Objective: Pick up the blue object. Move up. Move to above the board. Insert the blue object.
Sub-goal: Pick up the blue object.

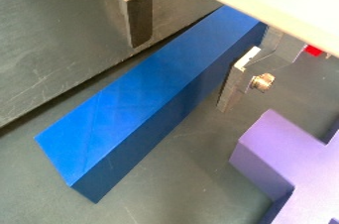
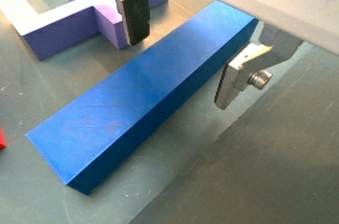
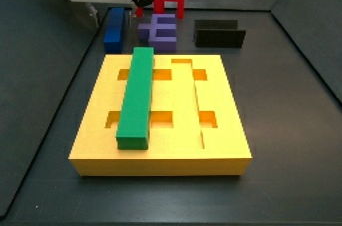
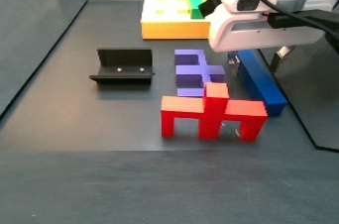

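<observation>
— Fingers (image 2: 134,18), how are they?
— Spread apart, one on each side of the blue object (image 2: 146,97), not clamping it.
— Where is the blue object?
— Flat on the dark surface (image 4: 93,119), beside the purple block (image 4: 195,69), apart from the board (image 3: 167,115).

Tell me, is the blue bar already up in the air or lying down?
Lying flat on the floor. Both wrist views show the blue bar resting there, with the gripper open, fingers on either side.
</observation>
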